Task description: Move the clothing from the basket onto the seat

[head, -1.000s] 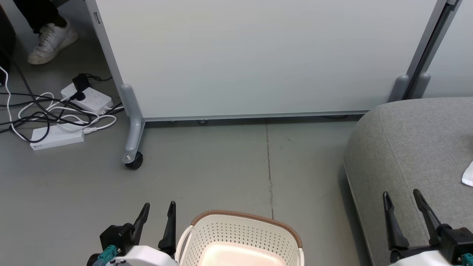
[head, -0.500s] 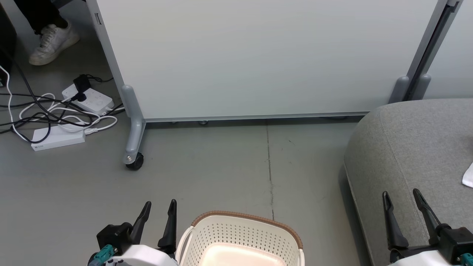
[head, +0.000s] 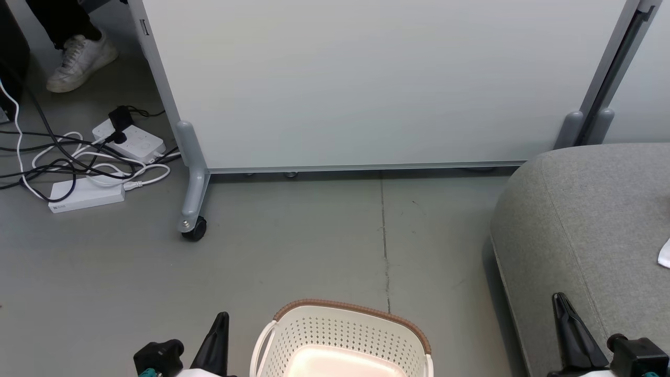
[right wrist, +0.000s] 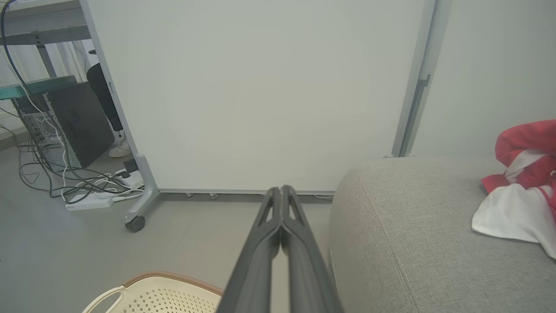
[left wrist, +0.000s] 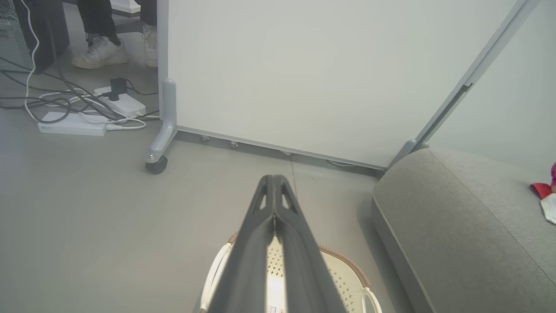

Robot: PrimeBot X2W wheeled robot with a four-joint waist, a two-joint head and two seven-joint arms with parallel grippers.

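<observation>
two grippers, both pinched fully closed on nothing. the left gripper [left wrist: 273, 179] has its dark fingers pressed flat together along their length, tips meeting above bare grey floor [head: 314, 251]; the right gripper [right wrist: 281, 189] is the same, fingers touching to a single point with no cloth between them. just right of the left gripper sits the basket [head: 350, 308], cream and perforated with a brown woven-look rim; the part of its bottom that shows is plain pale plastic. the right gripper hangs over the left edge of the seat [head: 591, 220], a big grey upholstered cushion with a rounded corner that spreads ahead and to its right; a strip of floor lies between basket and seat. the clothing [right wrist: 521, 182] lies on the seat, ahead and to the right of the right gripper and well apart from it: a rumpled heap of bright red fabric with a white panel spread toward the gripper. farther ahead of both grippers stands a pale partition panel [head: 366, 78] on grey legs, a black caster [head: 194, 231] under its left leg. left of that leg, well beyond the left gripper, white power strips [head: 86, 196] and tangled cables [head: 157, 168] lie on the floor, with a person's white shoe [head: 81, 63] behind them.
</observation>
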